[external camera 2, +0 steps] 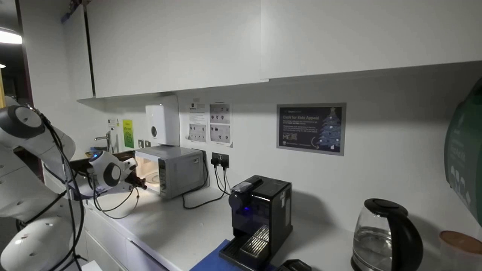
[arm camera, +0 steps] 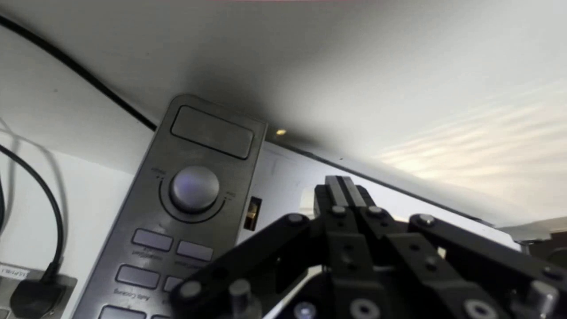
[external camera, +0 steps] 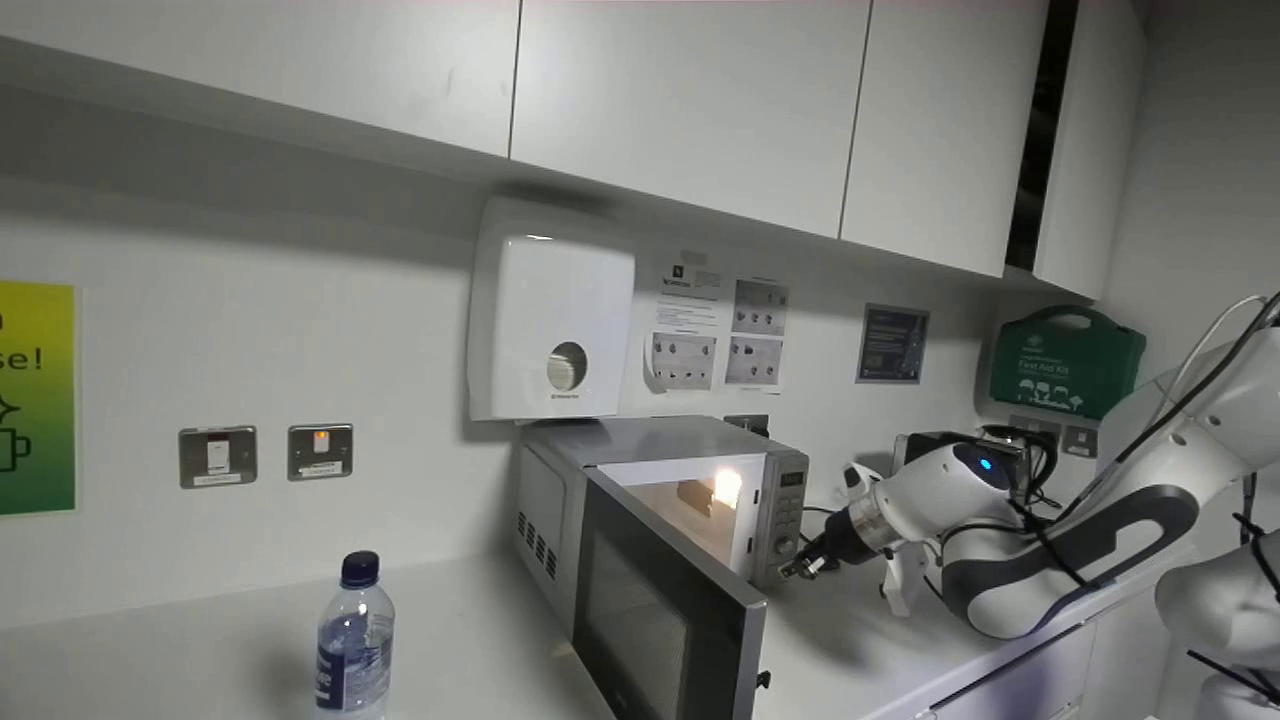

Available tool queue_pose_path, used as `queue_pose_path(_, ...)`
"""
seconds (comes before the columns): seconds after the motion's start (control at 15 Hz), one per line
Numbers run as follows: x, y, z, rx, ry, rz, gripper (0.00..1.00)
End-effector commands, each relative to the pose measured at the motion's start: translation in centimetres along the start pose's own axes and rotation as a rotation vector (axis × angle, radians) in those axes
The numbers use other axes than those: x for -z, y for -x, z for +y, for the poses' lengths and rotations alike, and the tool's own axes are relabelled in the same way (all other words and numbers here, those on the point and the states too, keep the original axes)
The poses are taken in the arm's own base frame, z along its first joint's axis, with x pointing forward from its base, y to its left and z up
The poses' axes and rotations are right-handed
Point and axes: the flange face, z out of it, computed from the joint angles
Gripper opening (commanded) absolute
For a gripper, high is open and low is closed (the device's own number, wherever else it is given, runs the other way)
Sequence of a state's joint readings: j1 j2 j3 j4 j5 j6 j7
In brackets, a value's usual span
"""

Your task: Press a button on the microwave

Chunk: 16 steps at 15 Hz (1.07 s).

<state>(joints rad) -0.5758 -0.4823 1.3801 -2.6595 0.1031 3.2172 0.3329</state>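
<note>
The silver-grey microwave stands on the counter with its dark glass door swung open and its inside lit. It also shows in an exterior view. In the wrist view its control panel appears upside down, with a round knob, one large rectangular button and several small buttons. My gripper is shut and empty. Its tips show beside the panel, over the inner front frame. In both exterior views the gripper is near the panel's lower part; contact cannot be told.
A water bottle stands on the counter beyond the open door. A black coffee machine and a glass kettle stand on the counter. A black cable runs behind the microwave. Wall cupboards hang above.
</note>
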Motion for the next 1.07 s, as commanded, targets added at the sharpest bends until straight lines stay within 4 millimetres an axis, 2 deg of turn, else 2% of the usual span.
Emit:
queue_pose_path(0.0,1.1,0.0,-1.0,0.001,-0.113,-0.126,0.00)
queue_pose_path(0.33,5.1,-1.6,-2.2,-0.016,-0.123,-0.222,0.00)
queue_pose_path(1.0,13.3,-4.0,-1.6,-0.016,-0.111,-0.401,0.00)
